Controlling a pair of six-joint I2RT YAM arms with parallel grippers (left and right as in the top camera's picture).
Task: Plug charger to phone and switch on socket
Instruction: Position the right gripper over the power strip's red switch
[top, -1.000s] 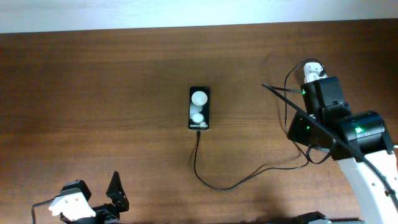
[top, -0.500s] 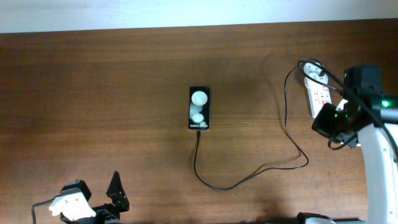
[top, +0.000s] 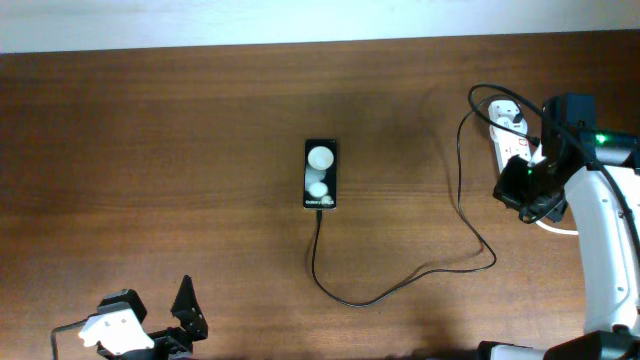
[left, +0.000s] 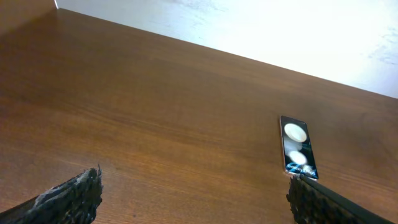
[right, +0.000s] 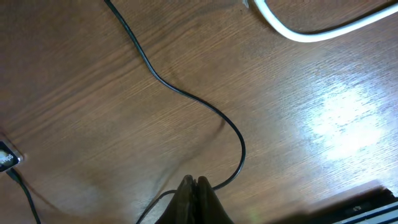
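Pressing the switch looks like the step you are now facing. The charger (top: 400, 288) is already meeting the lower end of the phone (top: 320, 173), which is lying flat at the centre of the overhead frame. From there the black cable is looping down, across to the right and up to the white plug on the socket (top: 506, 150) at the right edge.

Your right gripper (right: 194, 184) is hovering with its fingers pressed together and holding nothing. In its own view it is looking down at bare wood and a curve of the cable, beside the socket rather than over it. You are going to need to bring that closed tip over the red switch marks. The arm is partly covering them from above, so line up slowly, come down straight, and push on the switch alone. Watch that you are not dragging the cable, since a snag could tug the tip out of the phone.

Your left gripper (left: 194, 180) is resting at the lower left of the overhead frame, fingers wide apart and empty, well away from everything.

On the bench you are working with one phone, one charger, one socket and one thick white cord (right: 311, 31).
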